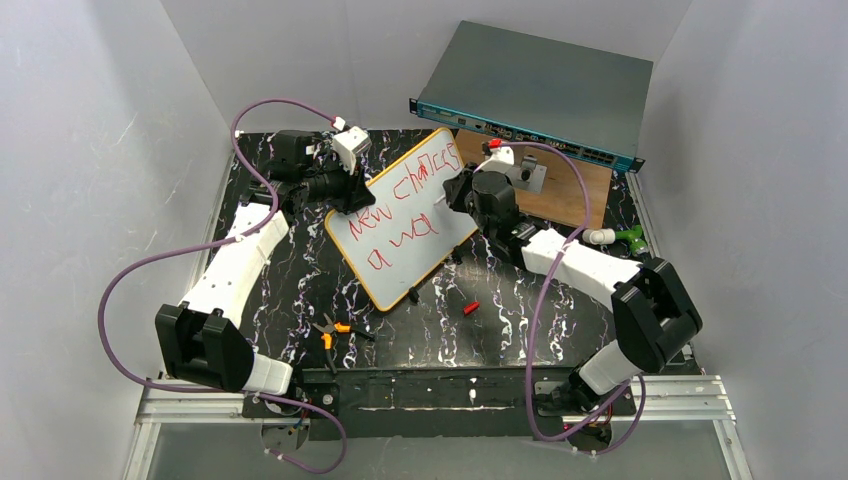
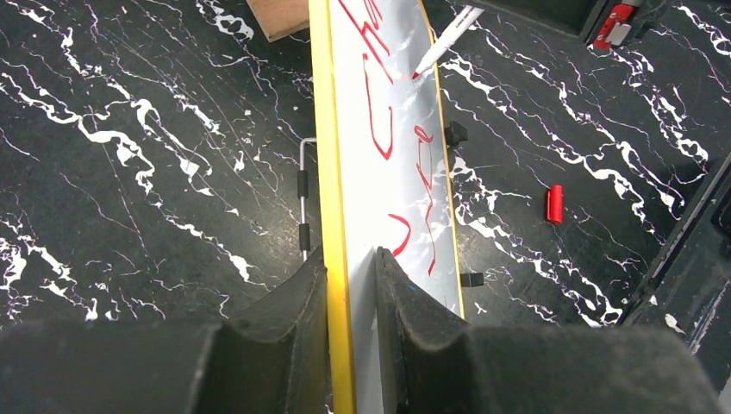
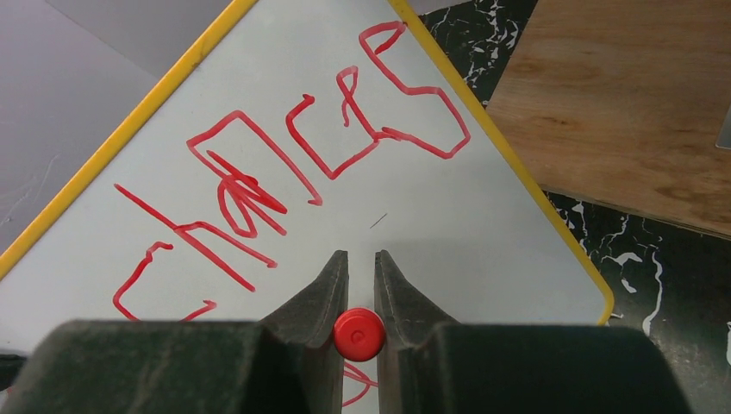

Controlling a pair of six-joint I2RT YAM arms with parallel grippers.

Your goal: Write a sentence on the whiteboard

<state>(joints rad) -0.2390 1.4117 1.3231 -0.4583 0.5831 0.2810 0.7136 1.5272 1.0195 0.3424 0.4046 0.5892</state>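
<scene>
Fingers of the left end effector are pinched tight on the yellow rim of the whiteboard, which sits tilted mid-worktop. The right end effector is closed round a red-ended marker, tip touching the board by the second line of the red sentence, which reads roughly "new chances / awa". Just off the board's near edge lies a red cap.

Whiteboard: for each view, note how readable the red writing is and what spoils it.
Top external: whiteboard evenly lit, writing small but readable. Left wrist: whiteboard seen nearly edge-on, writing foreshortened, grey sheen; left gripper dark, soft. Right wrist: writing crisp, no glare; marker end by the lens slightly soft.
</scene>
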